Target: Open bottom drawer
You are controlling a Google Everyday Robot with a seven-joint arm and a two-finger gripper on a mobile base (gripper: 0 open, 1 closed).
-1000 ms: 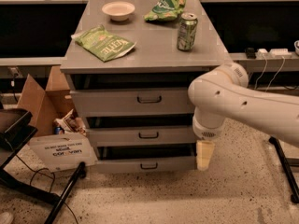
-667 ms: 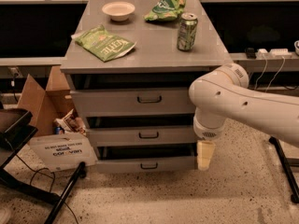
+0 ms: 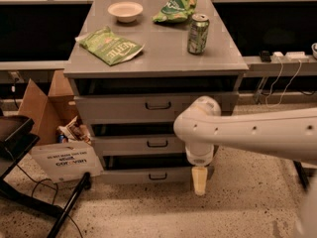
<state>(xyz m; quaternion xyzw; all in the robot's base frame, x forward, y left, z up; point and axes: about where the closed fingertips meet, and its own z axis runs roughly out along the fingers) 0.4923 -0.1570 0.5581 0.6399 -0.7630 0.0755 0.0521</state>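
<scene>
The grey cabinet (image 3: 158, 63) has three drawers. The bottom drawer (image 3: 133, 175) has the slimmest front, with a small dark bar handle (image 3: 158, 176) and a dark gap above it. Its front sits about in line with the drawers above. My gripper (image 3: 199, 180) is cream-coloured and points down at the floor, in front of the right end of the bottom drawer's front. It is to the right of the handle and apart from it. The white arm (image 3: 247, 133) reaches in from the right and hides that corner of the cabinet.
On the cabinet top are a green can (image 3: 198, 33), two green snack bags (image 3: 111, 46) and a white bowl (image 3: 125, 10). A cardboard box (image 3: 44, 108) and a white sign (image 3: 67, 160) stand at the left. A black chair base (image 3: 29, 197) lies on the floor at the left.
The arm has come lower and swung left. The gripper has moved a little left and down, closer to the bottom drawer's handle. The drawers have not moved.
</scene>
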